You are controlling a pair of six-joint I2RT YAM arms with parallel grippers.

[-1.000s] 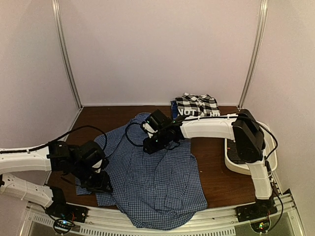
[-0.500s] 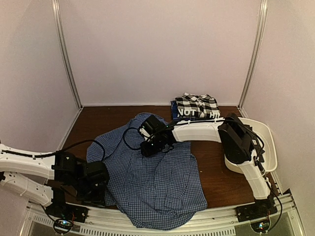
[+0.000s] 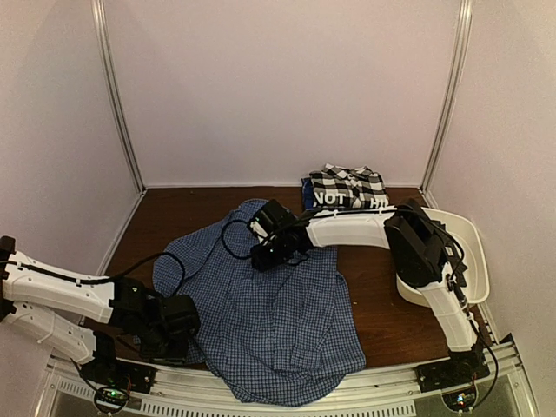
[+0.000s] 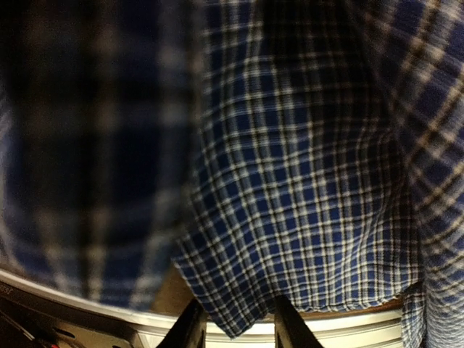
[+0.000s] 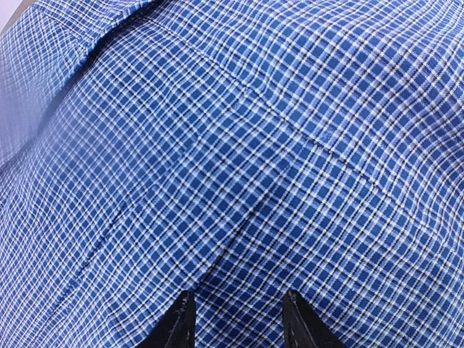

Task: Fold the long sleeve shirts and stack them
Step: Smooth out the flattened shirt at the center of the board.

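Observation:
The blue-and-white fine-check shirt lies spread and rumpled across the brown table. Its front hem hangs over the near edge. My left gripper is low at the shirt's near-left hem. In the left wrist view, a corner of that hem hangs between the parted tips of the left gripper. My right gripper rests on the shirt's upper part. Up close the right gripper stands open over flat checked cloth. At the back, the folded black-and-white check shirt lies on the dark blue "NOT" shirt.
A white plastic tub stands at the right edge, partly behind the right arm. Bare brown table shows right of the spread shirt. A white rail runs along the near edge below the left fingers.
The left arm has drawn back toward the near-left corner and its jaws have narrowed around the shirt's hem corner. The right gripper has hardly moved on the shirt.

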